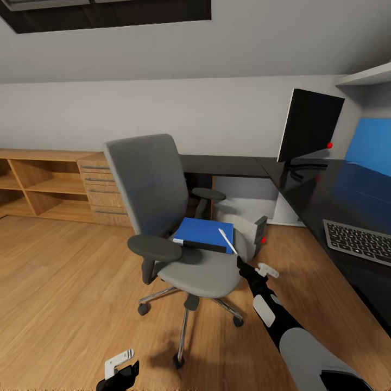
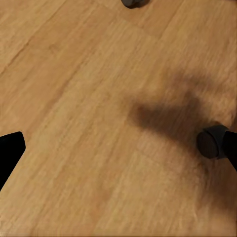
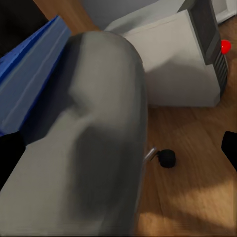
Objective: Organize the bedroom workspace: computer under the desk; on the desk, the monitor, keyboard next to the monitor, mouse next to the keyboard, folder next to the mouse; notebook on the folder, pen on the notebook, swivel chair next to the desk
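The folder lies flat at the back of the swivel chair seat, the pen on its right part. Stiff, light, prob. slippery: grip the front edge. Right claw near the seat's right edge, seems released.

Grey swivel chair, bright blue folder, white pen, black desk, light wood floor
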{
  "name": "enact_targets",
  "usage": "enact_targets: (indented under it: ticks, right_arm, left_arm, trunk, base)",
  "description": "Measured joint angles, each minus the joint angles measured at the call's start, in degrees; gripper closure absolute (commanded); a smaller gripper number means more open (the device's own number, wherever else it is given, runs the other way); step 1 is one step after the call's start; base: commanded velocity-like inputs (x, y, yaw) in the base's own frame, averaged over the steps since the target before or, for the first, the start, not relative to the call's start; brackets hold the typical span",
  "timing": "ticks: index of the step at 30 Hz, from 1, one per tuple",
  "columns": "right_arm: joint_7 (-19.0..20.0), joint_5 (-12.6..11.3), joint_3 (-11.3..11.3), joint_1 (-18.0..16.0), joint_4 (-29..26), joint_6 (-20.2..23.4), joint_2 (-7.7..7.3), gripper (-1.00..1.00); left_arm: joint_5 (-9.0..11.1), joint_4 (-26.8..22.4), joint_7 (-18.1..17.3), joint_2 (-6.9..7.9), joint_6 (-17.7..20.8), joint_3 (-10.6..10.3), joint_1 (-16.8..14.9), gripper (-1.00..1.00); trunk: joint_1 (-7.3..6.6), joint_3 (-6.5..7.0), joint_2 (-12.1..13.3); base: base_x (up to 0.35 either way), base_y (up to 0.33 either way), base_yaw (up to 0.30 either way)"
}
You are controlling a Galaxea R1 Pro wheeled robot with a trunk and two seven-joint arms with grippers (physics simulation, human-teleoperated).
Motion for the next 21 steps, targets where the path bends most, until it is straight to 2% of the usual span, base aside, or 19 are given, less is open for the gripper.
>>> enact_targets:
  ticks: [3, 21]
  right_arm:
    - [0.0, 0.0, 0.0, 0.0, 0.0, 0.0, 0.00, -1.00]
    - [-0.1, 0.0, 0.0, 0.0, 0.0, 0.0, 0.16, -1.00]
  left_arm:
    - [0.0, 0.0, 0.0, -0.01, 0.0, 0.0, 0.0, -1.00]
    - [0.1, 0.0, 0.0, -0.01, 0.0, 0.0, 0.0, -1.00]
  trunk:
    - [0.08, -0.67, 0.0]
    - [0.07, -0.67, 0.0]
  base:
    - [0.000, 0.000, 0.000]
    - [0.000, 0.000, 0.000]
